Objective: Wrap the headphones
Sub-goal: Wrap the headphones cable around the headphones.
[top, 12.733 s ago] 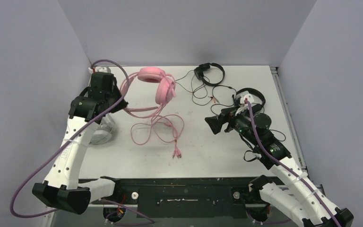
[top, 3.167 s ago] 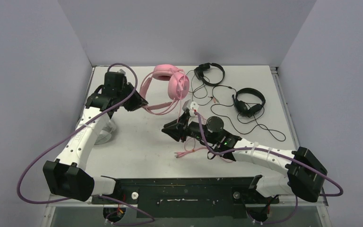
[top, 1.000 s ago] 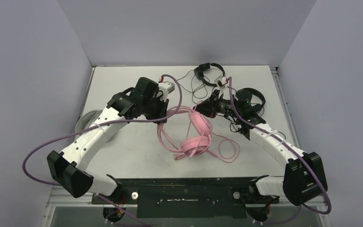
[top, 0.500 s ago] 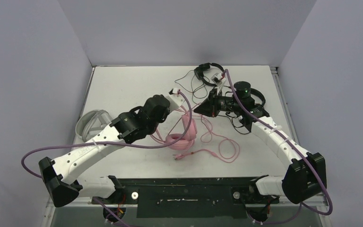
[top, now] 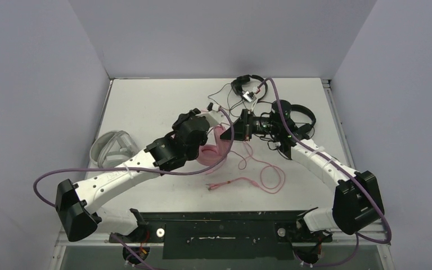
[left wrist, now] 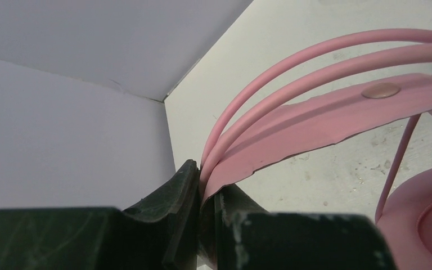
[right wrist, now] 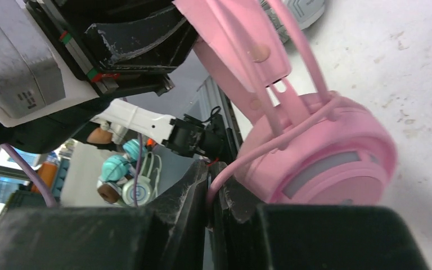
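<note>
Above table (top: 146,101) centre: left gripper (left wrist: 205,181) clamps pink headset (left wrist: 326,118) band; right gripper (right wrist: 214,181) pinches cable (right wrist: 247,156) (both closed).

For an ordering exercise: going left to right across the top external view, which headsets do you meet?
white-grey headset → pink headset → far black headset → right-side black headset
</note>
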Controlling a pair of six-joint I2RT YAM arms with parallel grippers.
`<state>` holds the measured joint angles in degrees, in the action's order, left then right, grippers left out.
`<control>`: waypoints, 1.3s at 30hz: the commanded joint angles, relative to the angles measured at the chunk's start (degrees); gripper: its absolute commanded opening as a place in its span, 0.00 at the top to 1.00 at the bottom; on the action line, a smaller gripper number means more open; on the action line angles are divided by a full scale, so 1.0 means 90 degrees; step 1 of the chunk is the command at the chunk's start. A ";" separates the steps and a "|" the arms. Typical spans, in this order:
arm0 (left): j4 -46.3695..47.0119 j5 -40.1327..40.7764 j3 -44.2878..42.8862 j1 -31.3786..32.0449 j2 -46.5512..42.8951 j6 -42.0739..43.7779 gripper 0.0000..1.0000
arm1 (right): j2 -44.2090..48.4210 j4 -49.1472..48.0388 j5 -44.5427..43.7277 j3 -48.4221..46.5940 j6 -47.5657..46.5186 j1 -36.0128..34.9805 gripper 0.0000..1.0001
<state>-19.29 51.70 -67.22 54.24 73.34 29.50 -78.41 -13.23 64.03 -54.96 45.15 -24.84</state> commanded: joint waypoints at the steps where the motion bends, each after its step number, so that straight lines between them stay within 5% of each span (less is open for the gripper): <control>1: 0.0766 0.0766 -0.0550 -0.0039 0.0224 -0.1045 1.00 | 0.0106 -0.1797 -0.0207 0.0307 0.1412 -0.0191 0.91; 20: 0.0293 0.2248 -0.1110 -0.0061 0.0245 -0.4257 1.00 | 0.0266 -0.1686 -0.1576 0.0714 0.1019 -0.0612 0.79; 39: -0.1441 0.0225 -0.2233 -0.1165 0.0370 -0.6845 1.00 | 0.0893 -0.0549 -0.3423 0.0976 -0.0865 -0.1747 0.77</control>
<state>-34.87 58.57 -81.76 45.54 78.08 -24.80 -73.19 -18.57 37.52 -46.35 43.75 -38.57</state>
